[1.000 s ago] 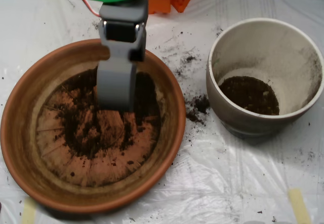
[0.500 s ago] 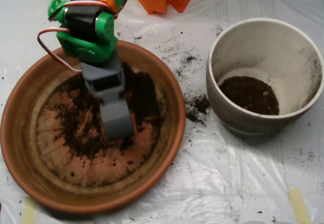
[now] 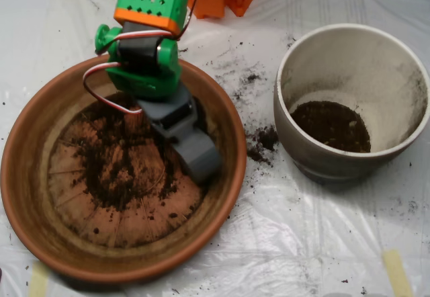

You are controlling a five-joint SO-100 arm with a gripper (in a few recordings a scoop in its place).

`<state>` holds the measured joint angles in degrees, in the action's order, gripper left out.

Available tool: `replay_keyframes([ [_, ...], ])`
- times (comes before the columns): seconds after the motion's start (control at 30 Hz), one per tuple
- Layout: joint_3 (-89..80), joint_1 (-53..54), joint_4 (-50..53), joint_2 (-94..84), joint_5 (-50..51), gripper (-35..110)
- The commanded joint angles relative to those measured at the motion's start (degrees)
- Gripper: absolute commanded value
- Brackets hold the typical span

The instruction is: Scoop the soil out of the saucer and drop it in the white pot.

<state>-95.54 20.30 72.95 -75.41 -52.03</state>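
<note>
I see the grey scoop (image 3: 197,157) low inside the terracotta saucer (image 3: 40,119), near its right wall, tilted right; I cannot tell whether its shells are parted or carrying anything. Soil (image 3: 117,169) lies thinly across the saucer's ridged bottom. To the right, apart, stands the white pot (image 3: 349,55) with soil in its base. I read no writing anywhere.

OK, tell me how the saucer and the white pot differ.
The saucer is terracotta-orange, wide and shallow; the white pot is off-white, narrower and deeper. The saucer's soil lies thin and scattered over a ridged bottom; the pot's soil sits as one dark patch at its bottom. The gripper is over the saucer, not the pot. Both are round and hold soil.
</note>
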Motion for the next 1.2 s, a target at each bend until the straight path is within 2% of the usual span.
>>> replay_keyframes([
  [0.0,-1.32,-0.79,-0.88,-5.8,0.18,45],
  [0.3,-6.06,0.35,-0.44,-9.84,-7.12,42],
  [0.47,-7.65,2.37,-0.53,-12.48,-10.02,33],
  [0.7,-3.34,6.42,-0.26,-9.4,-10.63,41],
  [1.17,-10.37,6.24,1.14,-12.92,-20.04,37],
])
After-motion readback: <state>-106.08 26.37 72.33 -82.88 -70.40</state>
